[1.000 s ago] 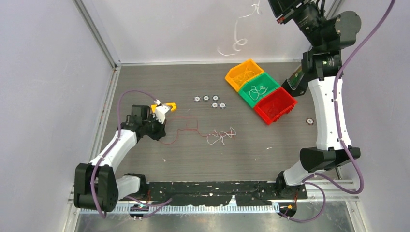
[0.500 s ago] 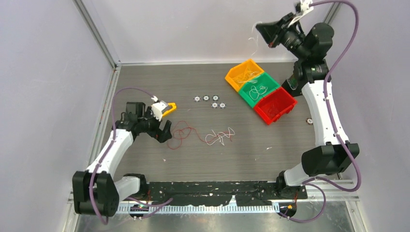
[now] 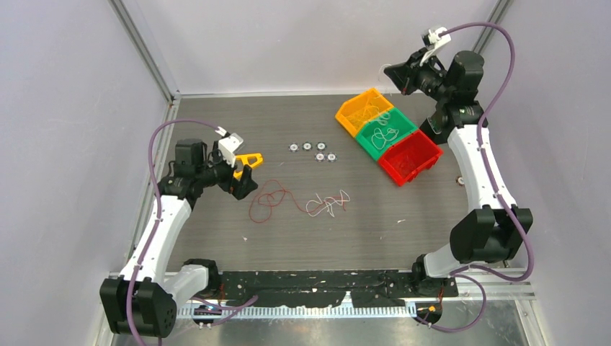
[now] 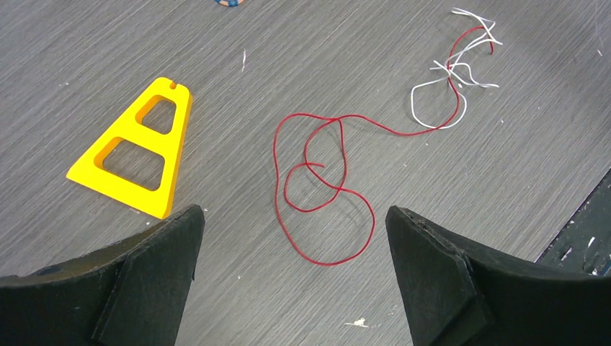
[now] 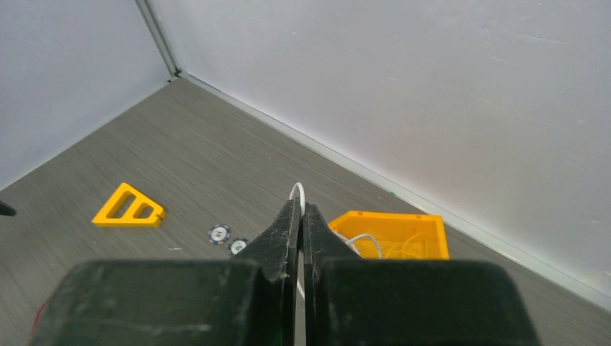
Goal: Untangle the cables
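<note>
Hovering with its jaws spread wide and nothing between them, the left pincer (image 3: 245,184) hangs above the red cable (image 4: 275,166), which lies slack on the worktop (image 4: 468,216) directly below and slightly ahead of it. A second ago this pincer sat lower, close over the cable's end, and the wire ran out in a longer, more stretched line. Now it has settled into a few overlapping loops. Farther out from the pincer, the red cable's far end is threaded through a small knot of white strands (image 4: 413,108), so this pair is not yet separated. A yellow triangular frame (image 4: 149,137) lies flat just beside the pincer, apart from the cable. Across the cell, the right pincer (image 5: 300,209) is clamped tight on a white cable (image 5: 295,189), and a short loop of it shows above the fingertips. A second ago that arm was raised high with the wire dangling below it. It has since come down, and an orange bin (image 5: 386,214) already holding pale wires sits just below and ahead of its tips. One cable appears to be freed and ready to drop off, while the red and white tangle looks like the next job for the left pincer.
</note>
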`<state>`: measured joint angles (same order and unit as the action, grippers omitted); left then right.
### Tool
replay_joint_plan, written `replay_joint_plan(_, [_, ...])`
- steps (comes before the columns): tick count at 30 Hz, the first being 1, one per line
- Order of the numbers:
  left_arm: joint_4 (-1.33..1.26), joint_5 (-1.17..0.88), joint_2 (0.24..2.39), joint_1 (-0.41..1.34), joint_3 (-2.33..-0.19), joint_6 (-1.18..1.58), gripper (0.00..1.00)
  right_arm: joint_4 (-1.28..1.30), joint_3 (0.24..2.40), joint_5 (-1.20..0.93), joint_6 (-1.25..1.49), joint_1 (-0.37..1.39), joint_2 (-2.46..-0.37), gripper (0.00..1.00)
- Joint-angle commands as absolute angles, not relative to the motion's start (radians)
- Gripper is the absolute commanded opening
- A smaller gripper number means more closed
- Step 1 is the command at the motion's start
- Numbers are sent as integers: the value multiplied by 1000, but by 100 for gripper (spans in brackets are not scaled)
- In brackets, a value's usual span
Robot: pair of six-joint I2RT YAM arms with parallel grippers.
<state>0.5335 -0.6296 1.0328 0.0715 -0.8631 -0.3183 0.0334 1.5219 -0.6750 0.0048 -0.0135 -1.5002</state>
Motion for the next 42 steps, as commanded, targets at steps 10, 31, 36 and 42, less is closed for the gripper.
replay_joint_plan(10, [524, -635, 985, 67, -837, -313, 100, 68, 1537, -627, -178, -94, -1678, 5])
replay_joint_plan(31, [540, -620, 1038, 67, -880, -352, 100, 122, 1523, -585, -305, -63, -1777, 5])
replay_joint_plan(36, [563, -602, 1028, 68, -884, -377, 100, 126, 1536, -593, -294, -58, -1827, 6])
replay_joint_plan(42, [568, -587, 1029, 68, -894, -378, 100, 154, 1579, -578, -318, -44, -1920, 5])
